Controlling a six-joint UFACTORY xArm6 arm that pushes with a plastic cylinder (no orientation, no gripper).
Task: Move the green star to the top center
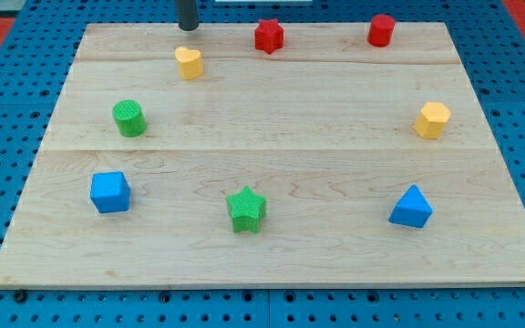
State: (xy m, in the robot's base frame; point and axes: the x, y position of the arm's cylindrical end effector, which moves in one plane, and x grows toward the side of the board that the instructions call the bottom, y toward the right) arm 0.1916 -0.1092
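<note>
The green star (246,209) lies on the wooden board (272,118) near the view's bottom centre. My tip (188,28) is at the view's top edge, left of centre, far above the star. It stands just above the yellow heart-shaped block (189,62) and left of the red star (268,35), touching neither.
A green cylinder (129,117) sits at the left. A blue cube (109,192) is at the bottom left. A blue triangular block (411,207) is at the bottom right. A yellow hexagonal block (432,119) is at the right. A red cylinder (381,30) is at the top right.
</note>
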